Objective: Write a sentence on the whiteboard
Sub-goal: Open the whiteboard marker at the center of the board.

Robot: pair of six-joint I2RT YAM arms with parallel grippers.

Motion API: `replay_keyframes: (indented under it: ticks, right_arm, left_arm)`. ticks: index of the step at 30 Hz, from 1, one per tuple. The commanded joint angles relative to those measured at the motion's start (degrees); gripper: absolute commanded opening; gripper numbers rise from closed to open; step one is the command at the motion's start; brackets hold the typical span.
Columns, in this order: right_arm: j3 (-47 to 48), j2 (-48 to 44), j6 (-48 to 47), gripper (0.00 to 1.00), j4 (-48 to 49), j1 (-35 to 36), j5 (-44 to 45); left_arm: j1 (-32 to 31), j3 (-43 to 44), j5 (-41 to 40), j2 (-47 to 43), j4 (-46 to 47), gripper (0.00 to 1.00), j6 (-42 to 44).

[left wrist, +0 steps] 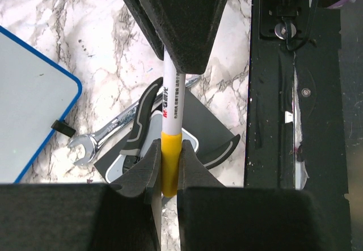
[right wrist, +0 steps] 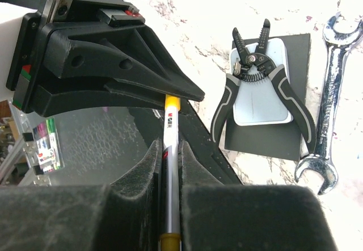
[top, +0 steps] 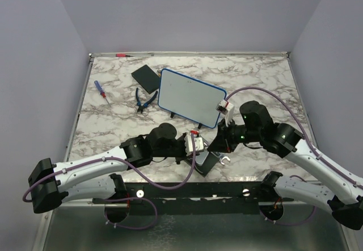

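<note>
The whiteboard [top: 190, 97], white with a blue rim, stands tilted at mid table; its corner shows in the left wrist view [left wrist: 28, 92]. No sentence shows on its face. My two grippers meet in front of it over the near edge. My left gripper [top: 198, 143] [left wrist: 168, 157] is shut on the yellow cap [left wrist: 171, 160] of a white marker [left wrist: 172, 106]. My right gripper [top: 218, 140] [right wrist: 170, 157] is shut on the marker's barrel [right wrist: 170, 132], facing the left one. The cap end [right wrist: 172, 102] sits between the left gripper's fingers [right wrist: 142, 86].
A flat black pad [top: 147, 78], blue-handled pliers [top: 144, 99] and a screwdriver [top: 100, 91] lie at back left. A red pen [top: 121, 54] lies on the back edge. Below the grippers are a wire stripper [right wrist: 262, 86] on a black pad [right wrist: 289, 132] and a wrench [right wrist: 329, 103].
</note>
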Motion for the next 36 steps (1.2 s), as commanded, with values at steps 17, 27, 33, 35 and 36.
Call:
replay_keyframes:
  ticks: [17,27,33,35,36]
  right_arm:
    - [10.9,-2.9,-6.6,0.00,-15.5,-0.1,6.0]
    - [14.4,-2.2,-8.0,0.00,-21.1,-0.1,7.9]
    - [15.9,-2.2,-8.3,0.00,-22.9,-0.1,9.3]
    - [16.2,-2.3,-8.3,0.00,-23.2,-0.1,9.5]
    - [16.4,-2.2,-8.3,0.00,-23.5,-0.1,9.6]
  left_arm:
    - [0.8,-0.9,-6.1,-0.5,-5.3,0.00,-1.1]
    - [0.8,-1.0,-7.1,-0.5,-5.3,0.00,-0.9]
    - [0.8,-1.1,-7.3,-0.4,-5.3,0.00,-0.9]
    - [0.8,-1.2,-7.4,-0.5,-5.2,0.00,-0.9]
    - [0.8,-1.2,-7.4,-0.5,-5.3,0.00,-0.9]
